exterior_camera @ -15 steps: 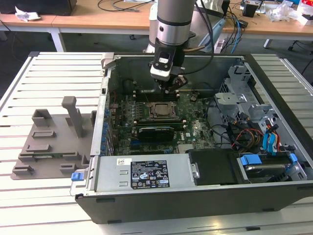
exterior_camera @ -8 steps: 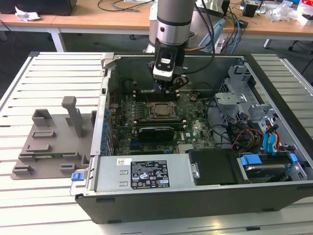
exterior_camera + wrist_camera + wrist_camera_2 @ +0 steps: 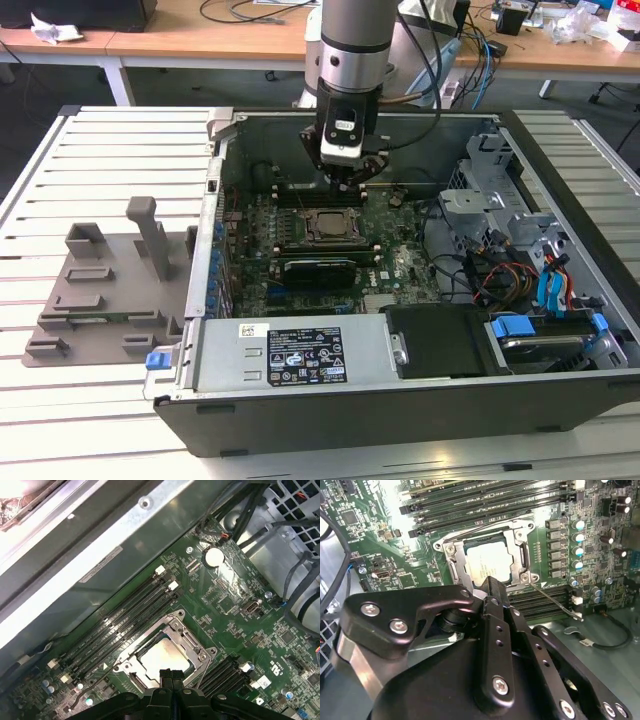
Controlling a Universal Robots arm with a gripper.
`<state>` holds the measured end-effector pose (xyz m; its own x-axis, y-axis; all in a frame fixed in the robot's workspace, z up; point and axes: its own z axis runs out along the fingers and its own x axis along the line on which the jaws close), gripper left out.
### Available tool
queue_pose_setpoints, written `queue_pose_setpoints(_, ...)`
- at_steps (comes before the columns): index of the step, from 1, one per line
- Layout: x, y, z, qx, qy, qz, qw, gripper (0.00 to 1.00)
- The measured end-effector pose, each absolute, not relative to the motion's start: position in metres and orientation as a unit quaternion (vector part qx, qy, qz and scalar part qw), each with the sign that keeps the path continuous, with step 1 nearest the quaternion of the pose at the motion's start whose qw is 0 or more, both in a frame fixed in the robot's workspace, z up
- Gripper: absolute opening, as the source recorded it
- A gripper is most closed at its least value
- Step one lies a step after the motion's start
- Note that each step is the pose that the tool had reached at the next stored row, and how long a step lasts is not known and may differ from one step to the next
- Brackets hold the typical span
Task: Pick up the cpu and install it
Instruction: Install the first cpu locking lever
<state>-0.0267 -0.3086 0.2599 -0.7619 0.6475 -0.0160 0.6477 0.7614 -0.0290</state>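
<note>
The tool (image 3: 170, 673), fingers brought together with no gap to be seen and nothing between them, hangs point-down over the near edge of the socket; in the second wrist view its tip (image 3: 490, 583) overlaps the frame's lower border. The cpu (image 3: 487, 564) is not in the grasp. It lies flat inside the socket frame (image 3: 451, 555), its bright metal top showing through the frame's window in both wrist views (image 3: 162, 655) and, smaller, in the exterior view (image 3: 327, 226).

The chip looks square to the frame, with even margins on the visible sides, so seating appears done or nearly so. Whether the frame is clamped cannot be told: the thin wire lever (image 3: 555, 600) stands out at a slant from the frame's corner.

For good work at this stage, judged from the layout:
- Any contact should fall on the metal top or frame, straight down and light; sideways push risks shifting the chip on its contacts.
- The closed fingertips should pass clear of the lever and the memory slots (image 3: 125, 625), which flank the socket on two sides.

Around these lie the green motherboard (image 3: 235, 610), the open case (image 3: 300, 400), and beyond it a grey tray (image 3: 100, 290) on the slatted counter (image 3: 100, 140), towards the exterior view's left.
</note>
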Motion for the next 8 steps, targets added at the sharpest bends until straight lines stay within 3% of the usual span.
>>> queue_pose_setpoints(8,-0.0267,-0.3086,0.2599,0.305,0.952,-0.016,0.003,0.11)
